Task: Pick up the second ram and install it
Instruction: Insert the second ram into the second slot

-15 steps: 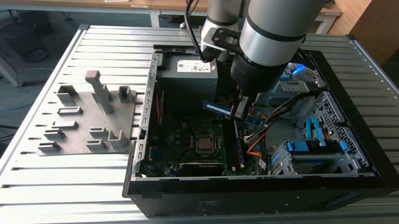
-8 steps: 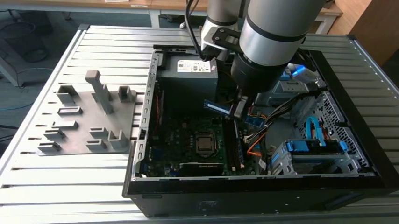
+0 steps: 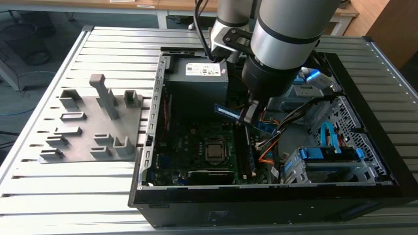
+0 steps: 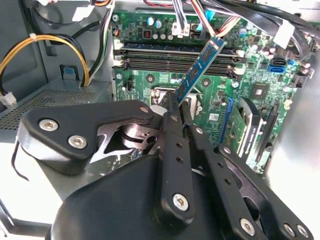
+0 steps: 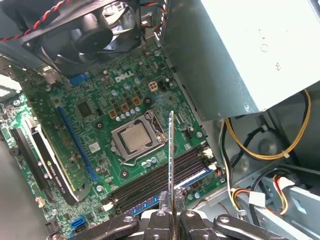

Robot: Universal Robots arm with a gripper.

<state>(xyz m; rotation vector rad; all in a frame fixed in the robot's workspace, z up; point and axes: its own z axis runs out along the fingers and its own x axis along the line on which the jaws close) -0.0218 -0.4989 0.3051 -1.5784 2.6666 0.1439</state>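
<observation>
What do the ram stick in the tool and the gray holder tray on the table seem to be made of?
The second ram, gripped in the tool: thin blue circuit board, probably fiberglass laminate with a slight sheen, carrying small mounted parts. The gray holder tray: probably plastic, judging by its uniform matte gray and blocky raised shapes.

Exterior view high above open computer case (image 3: 261, 200), both wrist views close over shared motherboard (image 4: 150, 82) (image 5: 102, 172)

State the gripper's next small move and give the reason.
Probably rotate the wrist a little to line the second ram up with the memory slots. The gripper is shut on it, and it hangs above the motherboard, crossing the slots at an angle in both wrist views.
</observation>
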